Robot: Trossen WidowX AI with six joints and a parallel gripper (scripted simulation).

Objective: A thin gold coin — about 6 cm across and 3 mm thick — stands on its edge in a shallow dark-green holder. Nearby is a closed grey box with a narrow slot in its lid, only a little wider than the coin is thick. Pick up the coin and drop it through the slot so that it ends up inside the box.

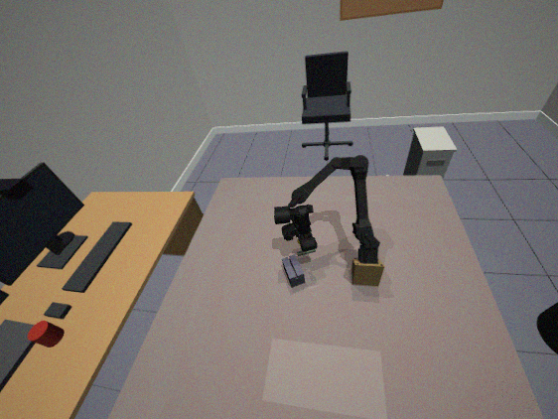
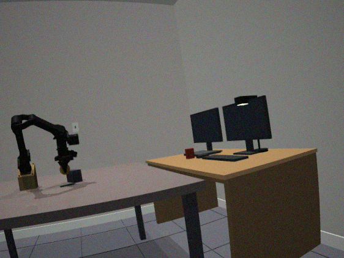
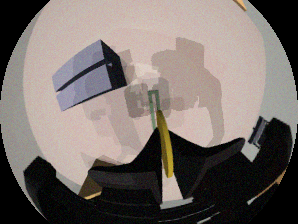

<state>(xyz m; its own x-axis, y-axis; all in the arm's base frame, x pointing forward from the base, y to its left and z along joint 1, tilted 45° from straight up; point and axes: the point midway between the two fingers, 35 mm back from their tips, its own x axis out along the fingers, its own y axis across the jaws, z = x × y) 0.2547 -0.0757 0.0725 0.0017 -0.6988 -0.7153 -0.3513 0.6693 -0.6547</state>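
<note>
The gold coin (image 2: 62,170) (image 3: 166,150) is upright, held edge-down between the fingers of my gripper (image 2: 65,173) (image 3: 160,131), which is shut on it. The coin is raised above the dark-green holder (image 1: 306,252) (image 2: 67,185) (image 3: 153,92), with a gap below it in the exterior view. The holder lies flat on the table and looks empty where it shows; the coin and fingers hide part of it in the wrist view. The closed grey box (image 1: 293,271) (image 2: 74,176) (image 3: 87,75) stands beside the holder, at the upper left in the wrist view. Its dark slot runs along the lid, at an angle to the coin.
The arm's yellowish base block (image 1: 367,274) (image 2: 28,182) stands on the table (image 1: 238,308), to the right of the box in the top view. A pale rectangle (image 1: 325,379) lies farther down in that view. A separate desk (image 1: 164,204) (image 2: 190,166) holds monitors, a keyboard and a red cup (image 1: 46,334) (image 2: 190,153).
</note>
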